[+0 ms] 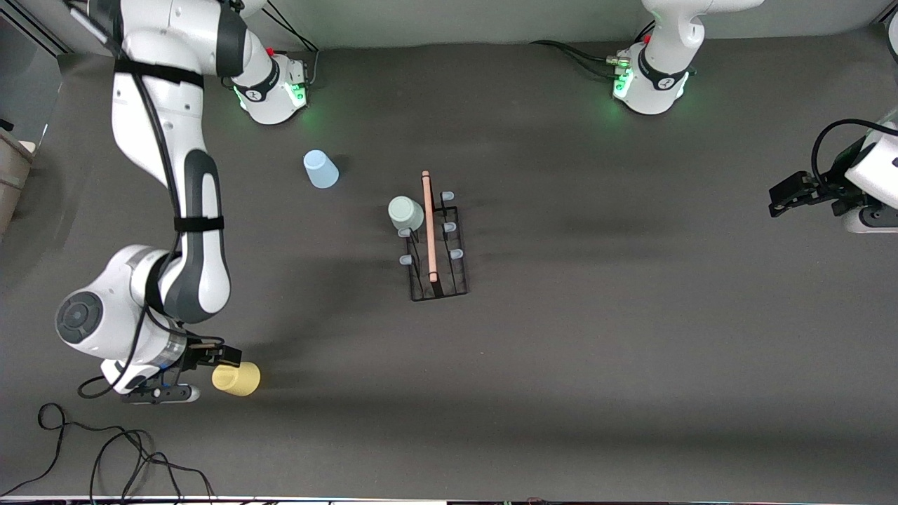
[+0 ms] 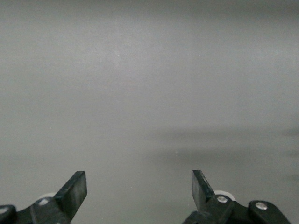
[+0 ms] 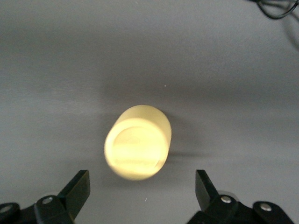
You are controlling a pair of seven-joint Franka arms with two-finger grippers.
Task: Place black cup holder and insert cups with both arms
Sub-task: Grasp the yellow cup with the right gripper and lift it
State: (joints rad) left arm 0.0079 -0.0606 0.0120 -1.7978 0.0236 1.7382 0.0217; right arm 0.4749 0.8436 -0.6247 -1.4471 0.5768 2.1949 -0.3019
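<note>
- Dark grey matting (image 1: 596, 351) covers your table in the front view, with the black cup holder (image 1: 436, 270) standing near the middle, its wooden handle (image 1: 429, 224) running along its length.
- You see the mint green cup (image 1: 406, 213) seated upside down on a peg at the holder's end nearer the arm bases.
- You find the light blue cup (image 1: 320, 169) upside down on the mat, nearer the right arm's base and well apart from the holder.
- Your right gripper (image 1: 223, 355) sits low, just beside the yellow cup (image 1: 237, 379), close to the front camera at the right arm's end.
- Your left gripper (image 1: 787, 195) waits at the left arm's end of the table.
- From the left wrist view, the left fingers (image 2: 74, 191) stand spread with only bare mat between them.
- From the right wrist view, the right fingers (image 3: 77, 189) are released, wide apart, not touching the yellow cup (image 3: 138, 148).
</note>
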